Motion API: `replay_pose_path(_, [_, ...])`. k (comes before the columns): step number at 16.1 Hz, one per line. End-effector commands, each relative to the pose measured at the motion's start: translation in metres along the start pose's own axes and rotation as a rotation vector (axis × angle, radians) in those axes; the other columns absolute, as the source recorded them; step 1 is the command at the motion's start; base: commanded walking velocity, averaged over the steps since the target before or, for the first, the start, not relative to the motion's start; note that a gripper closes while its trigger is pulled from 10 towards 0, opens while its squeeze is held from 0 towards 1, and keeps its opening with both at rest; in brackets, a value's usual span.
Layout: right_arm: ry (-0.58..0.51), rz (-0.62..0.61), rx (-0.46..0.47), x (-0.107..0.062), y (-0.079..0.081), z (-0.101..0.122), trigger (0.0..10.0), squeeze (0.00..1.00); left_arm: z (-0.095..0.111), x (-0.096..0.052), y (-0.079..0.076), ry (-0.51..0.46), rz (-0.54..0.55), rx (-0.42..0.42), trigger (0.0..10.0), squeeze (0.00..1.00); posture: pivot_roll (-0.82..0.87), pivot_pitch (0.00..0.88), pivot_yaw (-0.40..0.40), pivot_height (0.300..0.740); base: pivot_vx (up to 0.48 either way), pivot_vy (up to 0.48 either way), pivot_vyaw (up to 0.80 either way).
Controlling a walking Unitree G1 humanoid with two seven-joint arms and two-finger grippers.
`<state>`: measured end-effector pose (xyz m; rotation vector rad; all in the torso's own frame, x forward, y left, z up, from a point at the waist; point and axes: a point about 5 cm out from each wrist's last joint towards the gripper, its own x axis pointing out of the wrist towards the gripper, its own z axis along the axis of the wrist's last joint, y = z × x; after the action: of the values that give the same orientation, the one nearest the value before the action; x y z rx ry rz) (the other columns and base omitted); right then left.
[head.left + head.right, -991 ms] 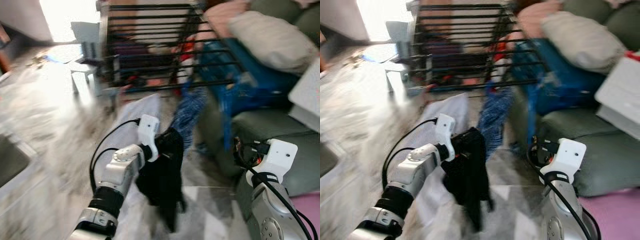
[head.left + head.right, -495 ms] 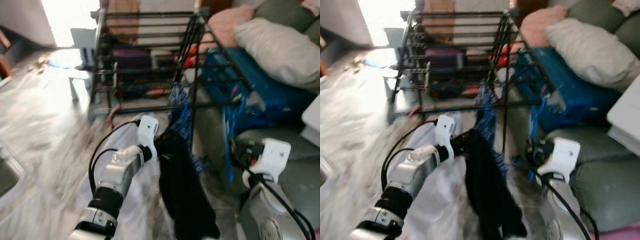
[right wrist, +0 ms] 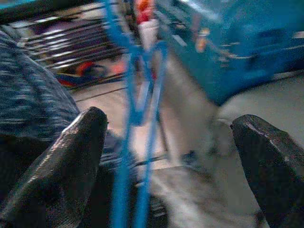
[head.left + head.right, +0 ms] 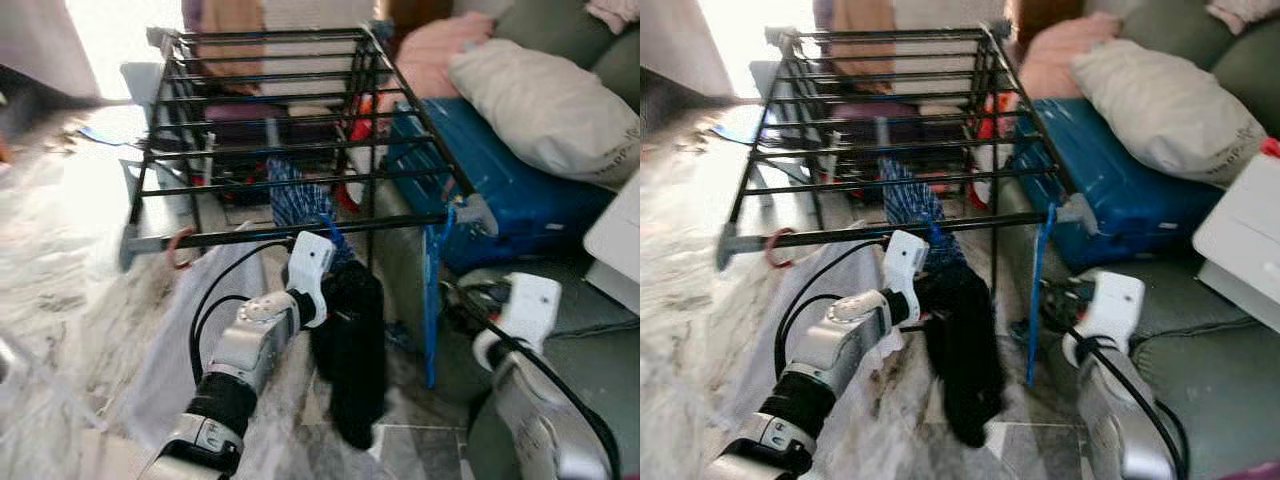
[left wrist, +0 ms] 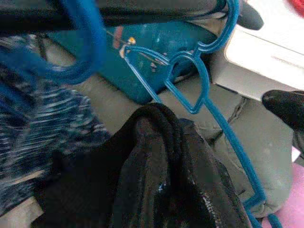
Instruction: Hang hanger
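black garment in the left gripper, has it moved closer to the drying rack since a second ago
Yes. The black fabric garment now hangs just beneath the black metal drying rack's front rail; earlier it hung well short of that rail.

Left claw closed, right claw open

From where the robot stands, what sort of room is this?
Probably a home living room used for drying laundry: a black drying rack, a green sofa with a pillow, and a marble-patterned floor.

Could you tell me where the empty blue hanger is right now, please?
In the left eye view the blue hanger hangs from the front rail of the black drying rack, near its right corner, between the black garment and the blue suitcase.
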<state>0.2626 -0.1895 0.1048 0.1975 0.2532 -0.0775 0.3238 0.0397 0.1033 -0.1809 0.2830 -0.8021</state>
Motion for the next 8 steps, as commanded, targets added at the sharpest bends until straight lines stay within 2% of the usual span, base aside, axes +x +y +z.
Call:
replay_pose_path(1, [0.011, 0.027, 0.017, 0.005, 0.004, 0.001, 10.0, 0.00, 0.009, 0.002, -0.002, -0.019, -0.011, 0.026, 10.0, 0.00, 0.00, 0.000, -0.037, 0.740, 0.000, 0.000, 0.00])
replay_pose_path(4, [0.109, 0.144, 0.022, 0.019, 0.026, -0.012, 10.0, 0.00, 0.012, 0.002, 0.002, -0.021, -0.001, 0.041, 10.0, 0.00, 0.01, 0.000, -0.038, 0.740, 0.000, 0.000, 0.00])
replay_pose_path(8, [0.177, 0.158, 0.045, 0.032, 0.034, -0.021, 10.0, 0.00, 0.013, 0.002, 0.003, -0.017, -0.001, 0.050, 10.0, 0.00, 0.02, 0.000, -0.037, 0.740, 0.000, 0.000, 0.00])
